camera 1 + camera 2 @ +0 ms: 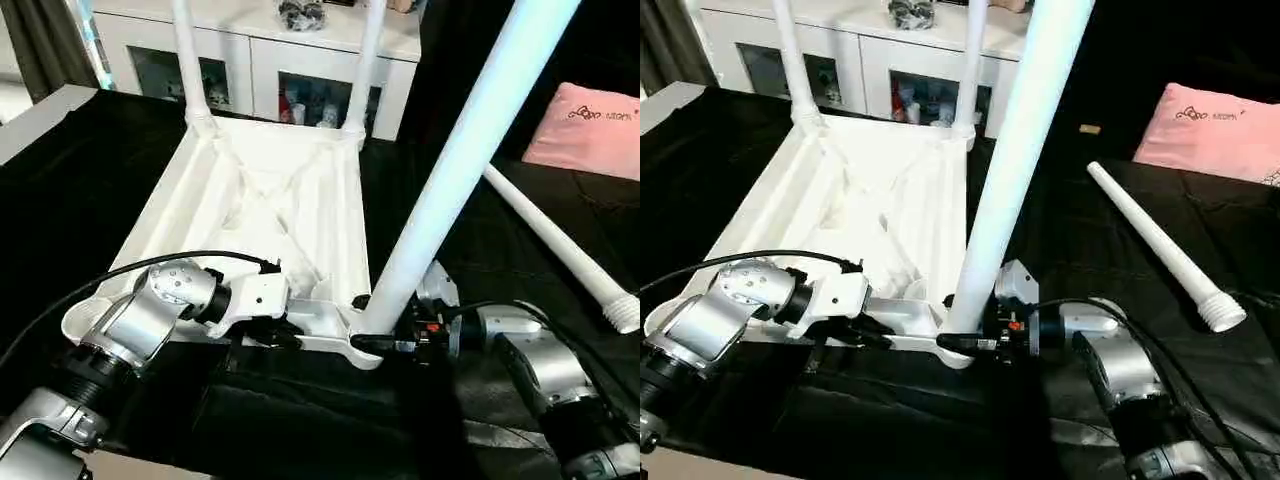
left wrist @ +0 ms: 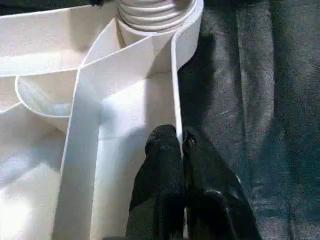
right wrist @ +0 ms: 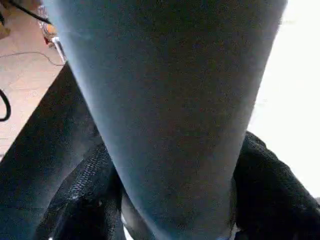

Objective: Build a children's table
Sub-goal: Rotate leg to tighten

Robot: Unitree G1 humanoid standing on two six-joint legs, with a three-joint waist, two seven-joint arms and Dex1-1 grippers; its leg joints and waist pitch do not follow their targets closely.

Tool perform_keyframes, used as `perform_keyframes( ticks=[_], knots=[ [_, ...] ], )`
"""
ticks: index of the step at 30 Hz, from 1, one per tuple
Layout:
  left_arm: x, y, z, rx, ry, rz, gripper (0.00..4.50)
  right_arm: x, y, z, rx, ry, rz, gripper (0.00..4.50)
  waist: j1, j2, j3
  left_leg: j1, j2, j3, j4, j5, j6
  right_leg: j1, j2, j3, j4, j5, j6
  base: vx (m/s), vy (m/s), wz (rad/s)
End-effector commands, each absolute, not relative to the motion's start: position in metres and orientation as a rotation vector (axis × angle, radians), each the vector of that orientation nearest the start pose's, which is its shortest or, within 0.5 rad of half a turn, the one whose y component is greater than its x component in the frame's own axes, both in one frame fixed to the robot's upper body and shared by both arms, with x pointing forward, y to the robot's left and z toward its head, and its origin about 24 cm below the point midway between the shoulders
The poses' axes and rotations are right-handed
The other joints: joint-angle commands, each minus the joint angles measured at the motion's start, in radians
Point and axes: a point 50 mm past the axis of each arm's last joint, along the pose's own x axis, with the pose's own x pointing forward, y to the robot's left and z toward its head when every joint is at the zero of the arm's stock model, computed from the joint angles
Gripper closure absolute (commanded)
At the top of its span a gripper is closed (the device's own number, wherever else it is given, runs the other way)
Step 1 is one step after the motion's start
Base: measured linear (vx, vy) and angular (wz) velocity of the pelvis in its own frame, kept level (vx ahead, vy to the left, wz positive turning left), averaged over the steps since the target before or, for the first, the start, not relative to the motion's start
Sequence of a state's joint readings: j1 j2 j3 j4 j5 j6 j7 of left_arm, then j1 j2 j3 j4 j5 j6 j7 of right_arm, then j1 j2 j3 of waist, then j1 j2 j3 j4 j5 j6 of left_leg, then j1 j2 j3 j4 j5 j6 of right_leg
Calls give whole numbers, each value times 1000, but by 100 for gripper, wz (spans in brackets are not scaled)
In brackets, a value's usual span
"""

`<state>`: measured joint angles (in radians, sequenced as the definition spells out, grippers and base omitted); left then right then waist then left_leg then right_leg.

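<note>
Tabletop (image 1: 262, 205): lay upside down on the black cloth (image 1: 730, 150), ribbed underside up; its near edge was partly hidden behind my forearms. Two far legs (image 1: 186, 55) stood in the far corner sockets, tops cut off by the frame.

Third leg (image 1: 450, 160): stood tilted in the near right corner socket (image 2: 155, 15); its top was cut off.

My right gripper (image 1: 985, 335): both fingers (image 3: 280, 190) clasped around that leg's base, one on each side.

My left gripper (image 2: 182, 150): fingers pinched together on the tabletop's thin near rim, beside the socket.

Fourth leg (image 1: 1155, 245): lay loose on the cloth, well apart to my right.

Surroundings: pink cushion (image 1: 590, 130); white cabinet (image 1: 260, 50) beyond.
</note>
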<state>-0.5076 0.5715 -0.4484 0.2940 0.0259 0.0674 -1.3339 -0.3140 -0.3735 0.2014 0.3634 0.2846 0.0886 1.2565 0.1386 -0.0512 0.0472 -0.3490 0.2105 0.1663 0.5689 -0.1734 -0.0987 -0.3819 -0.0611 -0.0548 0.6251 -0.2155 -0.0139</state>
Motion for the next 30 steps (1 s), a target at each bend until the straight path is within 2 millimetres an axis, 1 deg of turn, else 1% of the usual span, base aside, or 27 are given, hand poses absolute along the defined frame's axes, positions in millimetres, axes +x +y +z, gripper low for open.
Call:
perform_keyframes(
  ticks=[1,3,5,6,7,8,9,10,11,12,13,14,15,16,17,18,19,20,22,23,24,26,27,29,30],
  knots=[
    [279,142,49,677,560,-1582,450,261,-137,26,29,327,1373,183,-7,14,-59,8,23,3,-57,-178,25,42,-69,44,-66,-57,-218,0,0,0],
    [281,141,50,638,555,-1558,450,261,-134,22,43,337,1334,183,-8,13,-56,7,22,2,-60,-199,16,42,-69,44,-70,-99,-210,0,0,0],
    [284,138,52,592,538,-1510,450,262,-131,17,44,372,1266,183,-8,14,-52,9,22,1,-64,-239,1,39,-72,45,-80,-193,-190,0,0,0],
    [285,136,53,584,531,-1492,450,263,-130,14,31,383,1244,183,-9,14,-50,10,22,1,-66,-251,-3,36,-73,46,-83,-221,-184,0,0,0],
    [290,131,55,555,511,-1434,450,266,-126,7,-8,424,1170,183,-10,13,-48,12,22,0,-68,-275,-9,35,-73,46,-88,-279,-169,0,0,0],
    [293,127,56,535,500,-1399,450,268,-124,2,-27,450,1120,183,-13,12,-42,14,21,-2,-70,-303,-21,30,-74,46,-94,-348,-152,-50,-10,-3],
    [294,126,56,532,498,-1392,450,268,-123,2,-25,454,1110,183,-16,12,-38,17,19,-5,-74,-340,-31,29,-76,46,-102,-428,-131,0,0,0],
    [297,121,58,516,483,-1349,450,272,-120,-2,-14,474,1047,183,-22,9,-35,20,18,-7,-74,-363,-35,25,-78,45,-108,-482,-117,-60,-4,-5],
    [299,118,59,506,474,-1320,450,274,-117,-5,0,489,1002,184,-27,10,-32,23,16,-10,-75,-389,-39,22,-78,42,-113,-539,-102,-63,2,-7],
    [304,108,63,467,459,-1238,450,279,-109,-9,57,516,894,184,-38,8,-31,33,12,-17,-70,-435,-47,15,-86,35,-133,-679,-56,-63,2,-7],
    [307,102,65,446,452,-1188,450,283,-104,-11,80,527,841,184,-42,11,-32,34,11,-21,-70,-439,-50,15,-88,32,-137,-690,-52,-51,16,-11],
    [309,99,66,433,448,-1155,450,285,-100,-12,93,534,807,184,-54,11,-34,28,11,-29,-76,-446,-56,23,-86,23,-136,-678,-48,0,0,0],
    [310,93,69,406,444,-1122,450,289,-95,-13,126,549,743,184,-62,17,-37,27,14,-36,-80,-471,-52,30,-83,12,-139,-638,-49,-59,39,-16],
    [311,88,71,387,438,-1099,450,292,-91,-14,156,561,695,184,-69,15,-37,22,15,-37,-84,-478,-51,33,-81,10,-137,-611,-54,-62,51,-20],
    [312,84,73,369,433,-1080,450,295,-87,-15,181,570,653,184,-73,20,-41,20,16,-43,-88,-497,-53,36,-82,3,-135,-572,-66,-79,70,-26],
    [312,78,75,360,430,-1065,450,299,-80,-14,200,573,621,184,-79,19,-42,21,16,-43,-87,-504,-50,36,-82,2,-137,-536,-75,0,0,0],
    [312,76,75,362,427,-1055,450,300,-77,-14,206,572,610,184,-83,19,-43,21,16,-43,-87,-504,-48,34,-82,4,-137,-515,-83,0,0,0],
    [313,75,76,363,426,-1049,450,301,-75,-13,210,572,604,184,-87,17,-39,26,14,-40,-86,-516,-41,26,-80,4,-140,-511,-90,0,0,0],
    [313,74,76,371,426,-1038,450,303,-72,-13,207,570,588,184,-88,17,-37,31,12,-36,-83,-523,-32,22,-81,3,-147,-523,-84,0,0,0],
    [313,73,77,379,431,-1023,450,304,-69,-13,197,571,569,184,-90,17,-37,31,12,-36,-83,-522,-30,22,-81,4,-147,-524,-84,0,0,0],
    [315,74,77,386,438,-1000,450,306,-66,-13,201,575,552,184,-94,16,-36,28,12,-37,-85,-527,-31,25,-84,-4,-148,-537,-77,0,0,0],
    [316,74,77,389,446,-979,450,307,-65,-13,192,577,533,184,-98,18,-37,27,14,-39,-87,-533,-32,27,-87,-9,-150,-530,-71,0,0,0],
    [317,76,78,392,452,-958,450,307,-62,-13,194,582,523,184,-101,18,-35,26,14,-40,-89,-544,-34,26,-86,-10,-151,-531,-68,0,0,0],
    [317,79,78,390,462,-932,450,307,-59,-14,199,585,509,184,-104,19,-33,33,13,-39,-86,-568,-34,19,-86,-13,-156,-549,-64,0,0,0],
    [317,80,78,390,463,-928,450,307,-59,-15,199,586,508,184,-106,18,-30,39,10,-39,-82,-585,-29,14,-87,-17,-164,-581,-53,0,0,0]
  ],
)
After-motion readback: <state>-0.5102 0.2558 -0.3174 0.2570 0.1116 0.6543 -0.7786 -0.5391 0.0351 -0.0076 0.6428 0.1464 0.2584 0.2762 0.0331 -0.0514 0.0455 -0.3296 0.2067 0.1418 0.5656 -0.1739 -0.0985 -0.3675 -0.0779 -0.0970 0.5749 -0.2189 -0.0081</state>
